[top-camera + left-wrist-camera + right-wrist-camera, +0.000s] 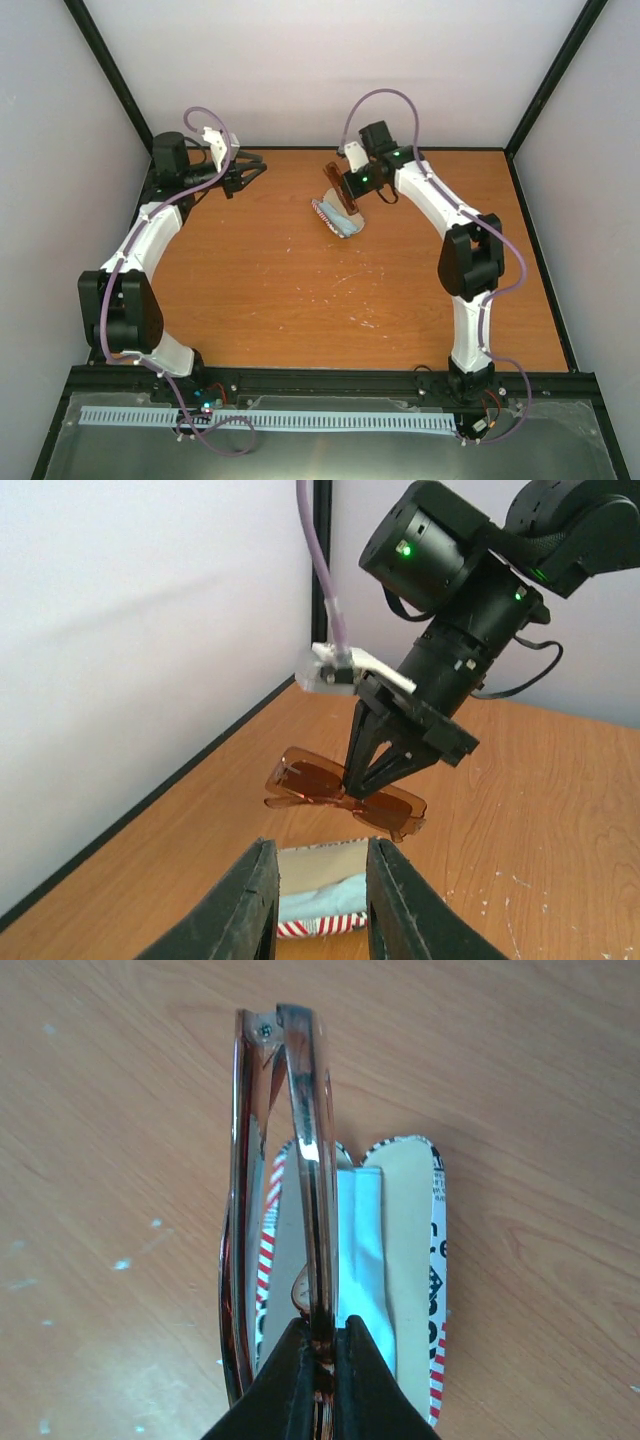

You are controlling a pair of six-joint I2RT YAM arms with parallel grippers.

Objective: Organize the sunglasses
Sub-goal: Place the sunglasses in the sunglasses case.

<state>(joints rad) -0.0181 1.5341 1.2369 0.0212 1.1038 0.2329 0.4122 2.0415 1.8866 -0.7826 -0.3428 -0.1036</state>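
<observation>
The right tool (320, 1345) is clenched on the sunglasses (305, 1110). It pinches the thin frame about at the bridge, and the temple arms look folded in. The pair hangs off the table (300, 320), and right beneath the tool an open case (415, 1220) lies with a blue cloth (365, 1250) inside. The left tool (250, 170) stands well off to the side, its jaws apart and holding nothing.

I'd judge the glasses light and stiff but easily snapped, and the smooth lenses likely to slip or smudge. The bridge seems the sensible hold: balanced, and away from the hinges and lenses. I cannot tell whether the frame touches the case yet.
</observation>
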